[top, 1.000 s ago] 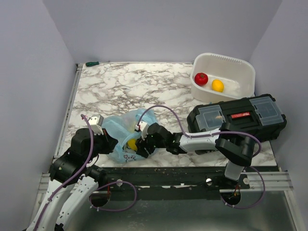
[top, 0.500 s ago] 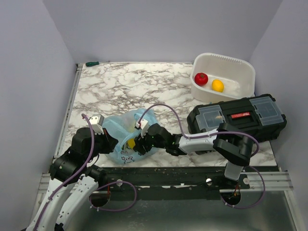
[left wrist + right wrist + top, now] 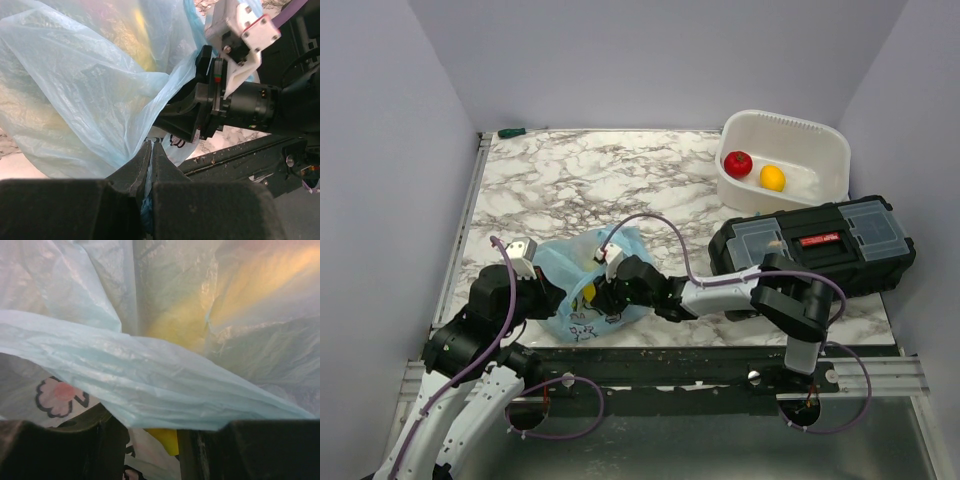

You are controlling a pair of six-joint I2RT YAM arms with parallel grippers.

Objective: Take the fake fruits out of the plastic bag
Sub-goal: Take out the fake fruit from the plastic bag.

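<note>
The light-blue plastic bag [image 3: 578,285] lies crumpled near the table's front left. My left gripper [image 3: 151,145] is shut on a fold of its film at the near edge. My right gripper [image 3: 607,292] has reached into the bag's mouth from the right. In the right wrist view its jaws stand a little apart, with a yellow fruit [image 3: 163,440] and bag film between them; the fruit touches the right-hand finger [image 3: 210,452]. The yellow fruit also shows through the bag in the top view [image 3: 588,293]. A red fruit [image 3: 738,163] and a yellow-orange citrus [image 3: 772,177] lie in the white tub [image 3: 800,135].
A black toolbox [image 3: 815,245] stands at the right, in front of the tub. A small green thing [image 3: 511,132] lies at the back left corner. The marble tabletop [image 3: 590,180] stretches behind the bag.
My right gripper has pushed leftward, deeper into the bag's mouth, up to the yellow fruit. The left gripper has kept its hold on the bag.
</note>
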